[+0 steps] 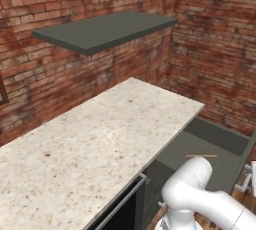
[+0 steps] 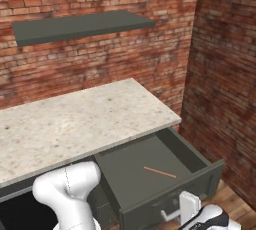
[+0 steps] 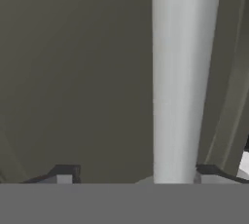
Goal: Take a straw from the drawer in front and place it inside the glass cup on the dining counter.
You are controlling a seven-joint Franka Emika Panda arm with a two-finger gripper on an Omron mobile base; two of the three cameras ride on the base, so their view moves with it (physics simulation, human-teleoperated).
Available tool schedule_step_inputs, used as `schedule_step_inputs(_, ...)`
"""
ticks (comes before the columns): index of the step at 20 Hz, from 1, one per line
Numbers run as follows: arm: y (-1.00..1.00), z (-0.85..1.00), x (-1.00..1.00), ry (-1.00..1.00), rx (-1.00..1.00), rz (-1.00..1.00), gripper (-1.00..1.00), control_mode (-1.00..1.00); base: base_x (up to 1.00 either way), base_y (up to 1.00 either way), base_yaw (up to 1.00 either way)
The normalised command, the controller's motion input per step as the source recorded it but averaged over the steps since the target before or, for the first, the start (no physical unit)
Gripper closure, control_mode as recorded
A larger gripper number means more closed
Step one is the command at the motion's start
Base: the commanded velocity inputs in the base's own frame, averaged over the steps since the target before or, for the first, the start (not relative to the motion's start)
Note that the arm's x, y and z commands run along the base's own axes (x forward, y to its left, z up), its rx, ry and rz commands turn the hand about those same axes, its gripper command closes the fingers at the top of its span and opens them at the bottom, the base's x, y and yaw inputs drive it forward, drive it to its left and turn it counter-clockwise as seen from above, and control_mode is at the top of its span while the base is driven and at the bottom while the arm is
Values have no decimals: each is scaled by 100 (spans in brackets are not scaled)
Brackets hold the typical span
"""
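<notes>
The drawer stands pulled out under a beige speckled counter top; I cannot tell whether this is the dining counter. The straw, a thin tan-orange rod, lies flat on the drawer's dark floor and also shows from the other side. My gripper is low at the drawer front, open. Its fingertips stand on either side of the silver bar handle, with a wide gap on one side. The hand sits at the drawer's front face. The glass cup is out of view.
A dark grey shelf hangs on the brick wall above the counter. A second brick wall closes the right side, close to the open drawer. Wooden floor shows beside the drawer. My white arm bends low in front of the cabinet.
</notes>
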Motion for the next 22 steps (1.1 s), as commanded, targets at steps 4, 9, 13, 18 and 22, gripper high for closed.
schedule_step_inputs(4, 4, 97, -45, 26, -24, 0, -100, -100, 0, 0, 0)
schedule_step_inputs(9, 36, 100, -29, 33, -43, -3, -100, -100, 0, 0, 0)
schedule_step_inputs(13, 11, 100, -38, 36, -46, -6, -100, -100, 0, 0, 0)
schedule_step_inputs(18, 46, 100, -33, 20, -41, 0, -100, -100, 0, 0, 0)
schedule_step_inputs(22, 94, 100, -6, 26, -29, 3, -100, -100, 0, 0, 0)
